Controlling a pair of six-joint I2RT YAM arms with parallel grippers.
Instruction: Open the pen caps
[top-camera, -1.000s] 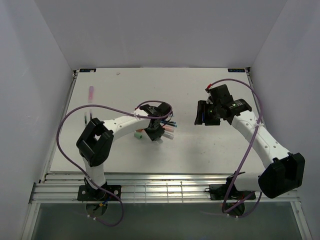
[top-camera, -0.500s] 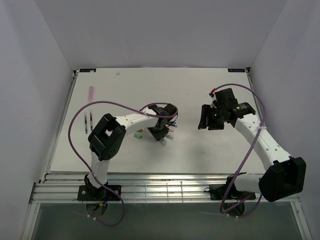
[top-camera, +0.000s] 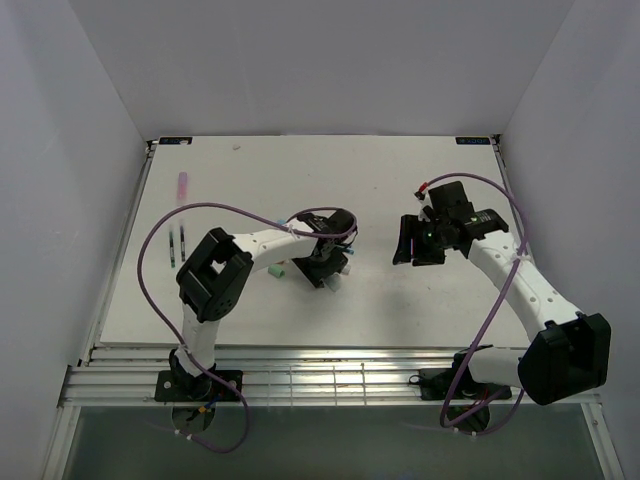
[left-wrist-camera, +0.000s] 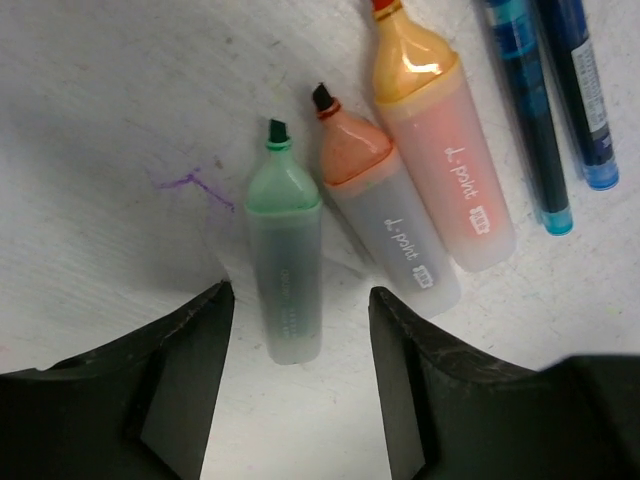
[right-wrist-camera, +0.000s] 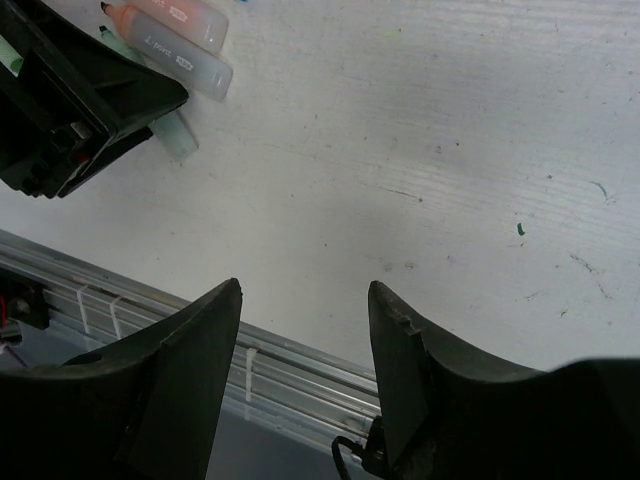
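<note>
The left wrist camera alone gives detail: the left claw (left-wrist-camera: 298, 296) is spread wide, gripping nothing, and the rear end of a green highlighter (left-wrist-camera: 285, 270) lies between its fingertips. Just right of it lie a salmon highlighter (left-wrist-camera: 385, 215) and an orange highlighter (left-wrist-camera: 445, 150), three in all, frosted bodies side by side, chisel tips bare. Ahead and further right lie two dark blue pens (left-wrist-camera: 530, 110). Only the overhead view shows two thin dark pens (top-camera: 172, 246) and a pink piece (top-camera: 183, 185) well left of that claw, too small to tell cap from pen. The right claw (right-wrist-camera: 305, 295) is spread, holding nothing above the white table (right-wrist-camera: 450, 150).
</note>
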